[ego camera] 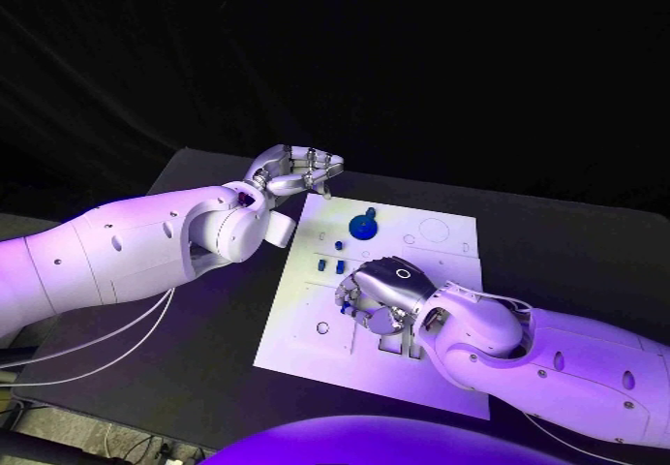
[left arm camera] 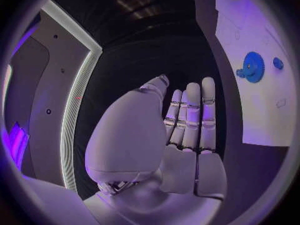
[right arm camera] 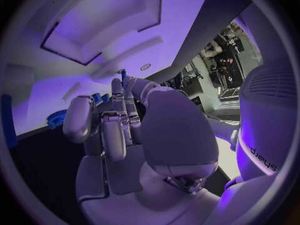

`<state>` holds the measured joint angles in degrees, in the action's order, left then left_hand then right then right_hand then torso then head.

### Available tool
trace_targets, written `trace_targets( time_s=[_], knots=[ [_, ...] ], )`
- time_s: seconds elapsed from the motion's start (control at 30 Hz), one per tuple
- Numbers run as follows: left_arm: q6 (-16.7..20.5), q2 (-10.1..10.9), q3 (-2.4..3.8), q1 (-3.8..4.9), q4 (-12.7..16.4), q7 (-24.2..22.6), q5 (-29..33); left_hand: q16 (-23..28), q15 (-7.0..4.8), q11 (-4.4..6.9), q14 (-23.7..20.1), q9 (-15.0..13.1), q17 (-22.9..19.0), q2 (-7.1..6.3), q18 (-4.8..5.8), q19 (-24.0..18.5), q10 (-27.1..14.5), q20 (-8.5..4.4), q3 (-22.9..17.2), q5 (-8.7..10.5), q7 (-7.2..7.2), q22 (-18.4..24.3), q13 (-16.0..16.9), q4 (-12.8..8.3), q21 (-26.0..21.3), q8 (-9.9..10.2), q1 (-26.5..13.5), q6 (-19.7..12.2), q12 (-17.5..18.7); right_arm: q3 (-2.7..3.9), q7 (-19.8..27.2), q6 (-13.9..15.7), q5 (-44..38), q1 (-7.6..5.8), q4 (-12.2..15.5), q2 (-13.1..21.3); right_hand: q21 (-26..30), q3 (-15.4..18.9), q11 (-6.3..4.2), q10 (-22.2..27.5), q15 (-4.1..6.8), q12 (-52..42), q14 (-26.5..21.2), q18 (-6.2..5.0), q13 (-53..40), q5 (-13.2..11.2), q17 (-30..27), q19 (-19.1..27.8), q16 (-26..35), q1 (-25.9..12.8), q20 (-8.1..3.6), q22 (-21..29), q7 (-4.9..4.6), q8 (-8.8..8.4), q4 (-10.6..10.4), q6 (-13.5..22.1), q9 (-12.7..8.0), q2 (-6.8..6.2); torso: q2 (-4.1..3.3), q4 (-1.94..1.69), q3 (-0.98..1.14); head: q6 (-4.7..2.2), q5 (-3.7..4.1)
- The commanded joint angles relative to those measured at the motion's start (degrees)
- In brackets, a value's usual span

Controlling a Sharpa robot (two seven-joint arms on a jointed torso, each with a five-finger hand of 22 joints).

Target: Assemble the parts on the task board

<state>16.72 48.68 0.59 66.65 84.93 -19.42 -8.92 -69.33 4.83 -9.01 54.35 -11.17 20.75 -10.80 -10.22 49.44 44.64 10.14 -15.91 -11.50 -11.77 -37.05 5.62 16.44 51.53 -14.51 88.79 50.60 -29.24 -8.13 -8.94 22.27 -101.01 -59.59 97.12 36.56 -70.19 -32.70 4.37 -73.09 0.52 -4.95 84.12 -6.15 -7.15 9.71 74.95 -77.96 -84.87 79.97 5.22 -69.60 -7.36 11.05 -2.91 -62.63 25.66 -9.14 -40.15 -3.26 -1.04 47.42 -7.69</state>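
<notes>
My right hand (ego camera: 384, 291) hovers curled over the middle of the board (ego camera: 440, 373), whether pinching a part I cannot tell, farther from the gear (ego camera: 363, 227) toward the board's far edge than my left hand (ego camera: 293, 174), spread and empty.

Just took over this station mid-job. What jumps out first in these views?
The white task board in the middle of the black table, with a blue gear standing near its far end. The right hand is down over the board's centre, close to some small blue parts; whether it holds one I cannot tell. The left hand hangs empty past the board's far left corner, fingers apart.
</notes>
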Motion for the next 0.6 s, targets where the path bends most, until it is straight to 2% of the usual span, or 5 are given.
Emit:
trace_targets(
  time_s=[0.03, 0.6],
  knots=[
    [-0.3, -0.1, 0.04, 0.04, 0.1, -0.4, 0.3, 0.3, 0.00, 0.14, -0.3, 0.1, -0.1, -0.08, -0.26, 0.4, -0.4, 0.16, -0.2, 0.03, -0.12, 0.1, 0.0, -0.1, -0.3, -0.3, 0.6, -0.2, -0.2, -0.14, -1.2, -2.1, -1.7, 0.16, -0.1, -0.1, 0.3, -0.2, -0.79, -0.5, 0.22, 0.0, 3.8, 0.93, 0.0, 0.2, 4.0, 0.3, -0.3, -0.1, -0.06, 0.0, -0.22, 0.26, 0.2, 0.0, 0.1, 0.24, -0.01, 0.00, -0.02, -0.01, 0.02],
    [-0.5, 0.0, 0.04, 0.04, 0.1, -0.2, 0.3, 0.2, 0.01, 0.12, -0.3, 0.1, -0.1, -0.11, -0.27, 0.4, -0.5, 0.17, -0.3, 0.04, -0.14, 0.1, -0.1, -0.1, -0.3, -0.3, 0.6, -0.2, -0.2, -0.14, -2.5, -1.0, -3.0, 0.18, 0.4, 0.2, 0.1, -0.2, -0.82, -0.6, 0.22, 0.0, 3.8, 0.97, 0.0, 0.2, 4.1, 0.2, -0.3, -0.2, -0.05, -0.1, -0.19, 0.29, 0.2, 0.0, 0.1, 0.30, -0.01, 0.02, -0.01, 0.03, -0.04]
  ],
)
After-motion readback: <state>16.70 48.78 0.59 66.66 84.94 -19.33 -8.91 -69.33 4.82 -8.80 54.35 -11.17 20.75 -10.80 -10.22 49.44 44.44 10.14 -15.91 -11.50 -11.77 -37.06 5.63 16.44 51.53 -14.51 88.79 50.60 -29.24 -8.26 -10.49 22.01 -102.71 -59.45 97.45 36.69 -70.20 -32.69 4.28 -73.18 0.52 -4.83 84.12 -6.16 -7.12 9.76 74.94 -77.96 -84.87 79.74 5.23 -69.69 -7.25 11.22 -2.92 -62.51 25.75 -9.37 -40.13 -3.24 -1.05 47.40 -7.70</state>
